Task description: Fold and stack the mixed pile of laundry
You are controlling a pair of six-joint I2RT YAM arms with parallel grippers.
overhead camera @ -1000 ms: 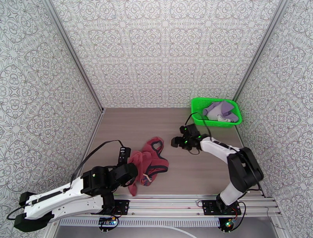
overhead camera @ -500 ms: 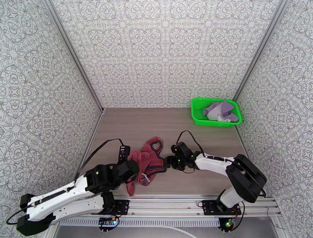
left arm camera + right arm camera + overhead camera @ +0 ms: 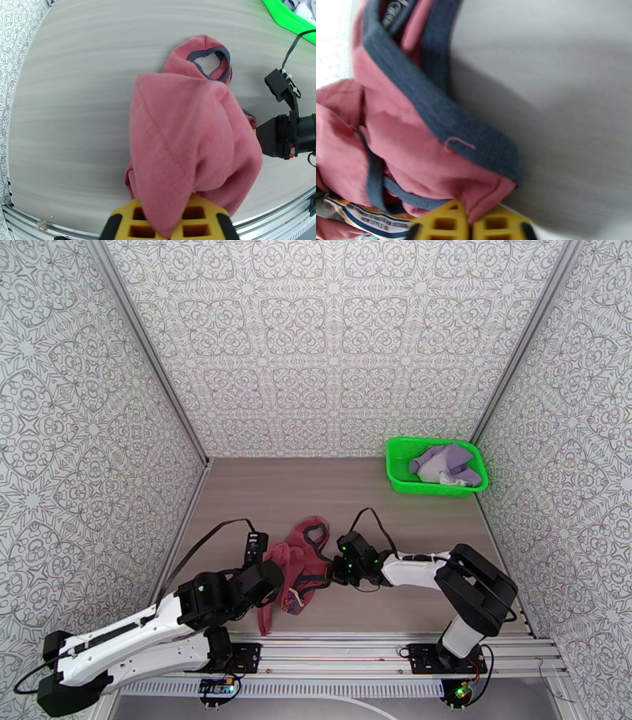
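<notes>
1. Gripping the same garment from both sides: my left gripper (image 3: 170, 222) is clamped on a fold of the dark red sleeveless tank top of soft cloth with dark blue-grey trim (image 3: 189, 146). The cloth drapes thickly over my yellow pads.
2. My right gripper (image 3: 470, 225) has its yellow pads pressed together on a corner of the red cloth, just beside a band of the dark trim.
3. The tank top lies crumpled on the pale wood-grain table (image 3: 261, 493), near the front edge, between my two arms. A trimmed opening points toward the far wall.
4. The plain lavender-purple garment (image 3: 446, 463) sits heaped in the bright green plastic mesh basket (image 3: 399, 477) at the far right corner, well apart from my jaws.
5. I judge the top light and limp, with no stiffness of its own. It will sag and bunch wherever I do not hold it. It looks neither fragile nor slippery.
6. The trim band looks thicker and less stretchy than the body cloth, so it should give the firmer hold.
7. Holding two separated edge points should let the cloth spread flat. The risk I see is pinching several bunched layers at once.
</notes>
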